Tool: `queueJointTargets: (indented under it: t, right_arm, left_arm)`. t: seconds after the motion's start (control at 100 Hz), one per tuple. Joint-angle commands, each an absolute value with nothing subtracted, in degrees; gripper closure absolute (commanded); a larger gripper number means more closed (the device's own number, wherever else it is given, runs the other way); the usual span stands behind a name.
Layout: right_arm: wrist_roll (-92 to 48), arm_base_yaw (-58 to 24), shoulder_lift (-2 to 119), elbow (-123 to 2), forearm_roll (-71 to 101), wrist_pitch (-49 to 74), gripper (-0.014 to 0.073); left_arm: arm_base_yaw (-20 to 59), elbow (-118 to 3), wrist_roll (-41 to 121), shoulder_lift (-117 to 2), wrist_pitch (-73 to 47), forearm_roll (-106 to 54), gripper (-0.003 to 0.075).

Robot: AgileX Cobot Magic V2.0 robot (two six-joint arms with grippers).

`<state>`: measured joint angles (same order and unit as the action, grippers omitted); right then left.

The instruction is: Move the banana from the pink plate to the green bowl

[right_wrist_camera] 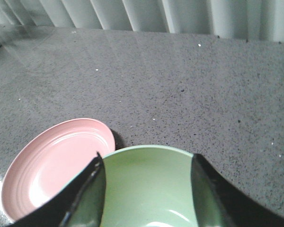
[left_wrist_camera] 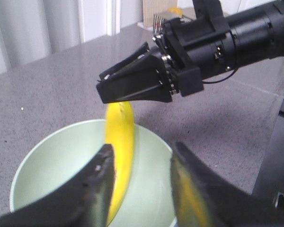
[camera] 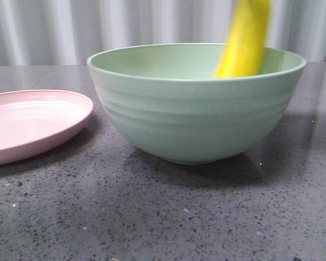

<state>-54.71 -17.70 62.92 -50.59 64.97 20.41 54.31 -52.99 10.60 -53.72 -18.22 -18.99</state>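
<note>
A bright yellow banana (camera: 243, 41) stands almost upright at the green bowl (camera: 195, 119), its lower end already below the rim on the bowl's right side and its top cut off by the front view's edge. It is smeared with motion blur. The pink plate (camera: 32, 125) lies bare just left of the bowl on the grey speckled table (camera: 152, 217).

The right gripper (left_wrist_camera: 102, 87) hangs directly above the bowl. Its own wrist view shows its fingers spread wide with only the bowl's interior between them, so it seems to have hold of nothing. The left wrist view hides the banana's top behind that gripper, so contact cannot be ruled out. The left gripper (left_wrist_camera: 141, 151) is also parted wide, with the banana between its fingers in its own wrist view, hovering low on the near side of the bowl.

The transfer looks all but finished, with the fruit apparently dropping free, and the chief danger is the landing. The banana comes down close to the bowl's right wall rather than over its centre. Being light, smooth and plastic-looking, it could strike the slope, bounce or pivot on its tip, and topple over the right rim onto the table.

A second hazard is crowding, with two arms gathered over one bowl. A careless withdrawal by either could clip the rim, shove the bowl toward the plate, or knock the other arm.
</note>
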Motion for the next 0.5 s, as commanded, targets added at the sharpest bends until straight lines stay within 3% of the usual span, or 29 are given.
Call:
queueJointTargets:
  t: [0.0, 0.05, 0.25, 0.49]
  right_arm:
    - [-55.4, -17.5, 59.6, -52.3, 63.7, 20.8, 0.0286]
    - [-55.4, -17.5, 58.3, -52.3, 62.6, 21.6, 0.0343]
    - [-55.4, -17.5, 52.6, -52.3, 61.4, 25.1, 0.0666]
    - [-55.4, -17.5, 46.4, -49.8, 58.7, 25.8, 0.0657]
  left_arm:
    - [54.8, -54.6, 10.4, -50.6, -13.9, -19.5, 0.0654]
    - [54.8, -54.1, 10.4, -49.0, -13.9, -19.5, 0.0739]
    - [54.8, -48.4, 10.4, -41.2, -10.8, -19.1, 0.0741]
    - [54.8, -34.6, 10.4, -29.7, -4.1, -18.5, 0.0741]
